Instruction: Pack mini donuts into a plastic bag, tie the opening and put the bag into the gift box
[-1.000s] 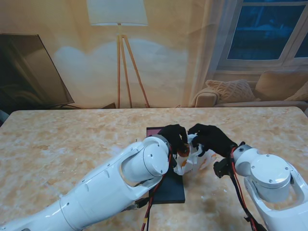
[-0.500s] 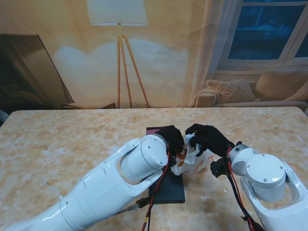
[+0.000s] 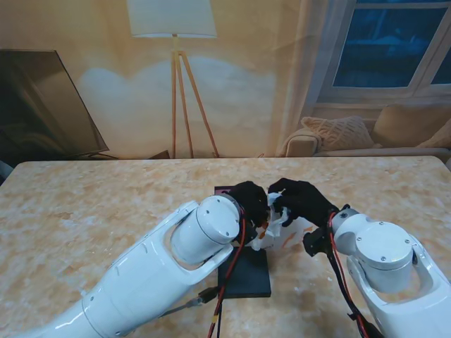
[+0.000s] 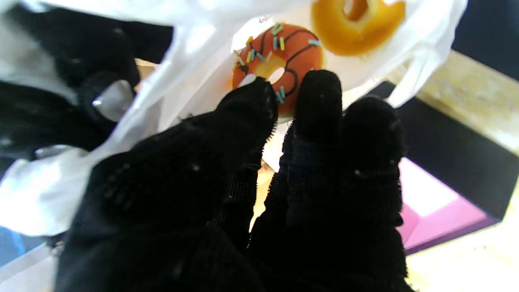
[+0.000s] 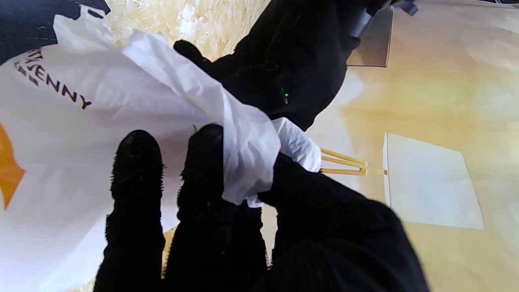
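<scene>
The box (image 3: 246, 271), dark, lies on the table (image 3: 84, 211) nearest me, partly under the left arm. Past it the bag (image 3: 282, 229) is between both hands. The right hand (image 3: 299, 201) pinches a fold of its mouth. The left hand (image 3: 250, 201) has its fingertips (image 4: 318, 91) by a sprinkled donut (image 4: 279, 61) inside.

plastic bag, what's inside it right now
Two mini donuts show through the plastic bag: an orange sprinkled donut with dark stripes and a plain yellow donut. The left hand and folds cover the rest.
</scene>
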### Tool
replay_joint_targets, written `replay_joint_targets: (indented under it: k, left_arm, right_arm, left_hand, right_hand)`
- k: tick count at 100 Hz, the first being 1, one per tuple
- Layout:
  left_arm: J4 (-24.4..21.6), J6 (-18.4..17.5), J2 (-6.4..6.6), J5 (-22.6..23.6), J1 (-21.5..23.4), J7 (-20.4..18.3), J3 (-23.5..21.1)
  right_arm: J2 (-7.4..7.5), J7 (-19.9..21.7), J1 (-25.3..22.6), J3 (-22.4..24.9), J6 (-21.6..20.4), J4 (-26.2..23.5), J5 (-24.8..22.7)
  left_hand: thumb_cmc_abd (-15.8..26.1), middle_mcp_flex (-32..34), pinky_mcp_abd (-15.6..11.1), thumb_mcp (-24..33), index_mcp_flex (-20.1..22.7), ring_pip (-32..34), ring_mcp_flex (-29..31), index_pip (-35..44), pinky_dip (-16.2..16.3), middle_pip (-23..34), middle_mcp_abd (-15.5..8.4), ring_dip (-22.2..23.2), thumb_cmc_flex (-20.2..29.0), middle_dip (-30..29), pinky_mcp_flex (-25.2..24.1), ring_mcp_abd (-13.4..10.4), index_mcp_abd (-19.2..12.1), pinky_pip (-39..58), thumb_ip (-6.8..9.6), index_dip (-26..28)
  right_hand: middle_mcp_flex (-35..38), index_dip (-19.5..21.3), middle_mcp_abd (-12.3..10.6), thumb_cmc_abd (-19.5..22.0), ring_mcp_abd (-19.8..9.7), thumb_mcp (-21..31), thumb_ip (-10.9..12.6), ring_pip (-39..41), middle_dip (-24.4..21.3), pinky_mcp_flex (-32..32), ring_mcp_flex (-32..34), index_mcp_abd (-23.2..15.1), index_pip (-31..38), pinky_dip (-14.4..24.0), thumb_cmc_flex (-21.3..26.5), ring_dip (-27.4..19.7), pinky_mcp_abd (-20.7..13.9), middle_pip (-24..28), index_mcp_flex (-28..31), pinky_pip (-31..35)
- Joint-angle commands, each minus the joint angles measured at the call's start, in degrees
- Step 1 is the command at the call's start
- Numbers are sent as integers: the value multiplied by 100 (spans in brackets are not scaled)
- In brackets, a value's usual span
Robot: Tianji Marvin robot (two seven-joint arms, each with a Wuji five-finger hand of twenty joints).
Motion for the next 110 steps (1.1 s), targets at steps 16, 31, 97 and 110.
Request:
replay_joint_targets:
  k: [16, 31, 97, 110]
  left_arm:
    - [-59, -100, -174, -752, 268, 104, -277]
    - [-161, 69, -218, -1310, 400, 143, -550]
    - [-389, -231, 46, -1559, 578, -176, -822]
    - [-467, -247, 50, -1794, 667, -163, -932]
  right_arm:
    - [-71, 64, -33, -16, 92, -48, 127]
    - [-79, 53, -26, -18, 127, -56, 187]
    - [-49, 72, -102, 124, -113, -104, -43]
    - [-61, 26, -101, 162, -88, -93, -43]
  left_hand:
    - [311, -433, -298, -223, -134, -270, -534, -232, -412, -71, 58, -244, 289, -198, -142, 435, 42, -487, 61, -20]
    - [734, -754, 333, -610, -239, -208, -1164, -408, -236, -181, 66, -328, 505, -330, -650, 751, 87, -947, 171, -8]
    - [2451, -1631, 1074, -2031, -548, -390, -2450, -1245, 256, -486, 224, -746, 1239, -652, -2448, 1271, 225, -952, 550, 40]
    - [3392, -2080, 1323, -3301, -825, -642, -2935, -1638, 413, -702, 391, -814, 1962, -693, -3013, 1494, 387, -1127, 725, 47]
  right_hand:
    - [65, -29, -238, 197, -189, 14, -4, -2, -78, 48, 144, 11, 272, -83, 79, -129, -60, 96, 4, 29]
    - [45, -16, -234, 207, -170, 7, -6, 56, -51, 15, 97, 2, 275, -82, 78, -97, -49, 112, -8, 28]
    - [-15, 136, -253, 230, -144, 18, 21, 255, 70, -136, -16, -40, 282, -4, 59, 2, -53, 165, -20, 73]
    - [-13, 159, -242, 230, -142, 23, 25, 283, 83, -160, -26, -44, 265, 24, 54, 12, -49, 169, -14, 86]
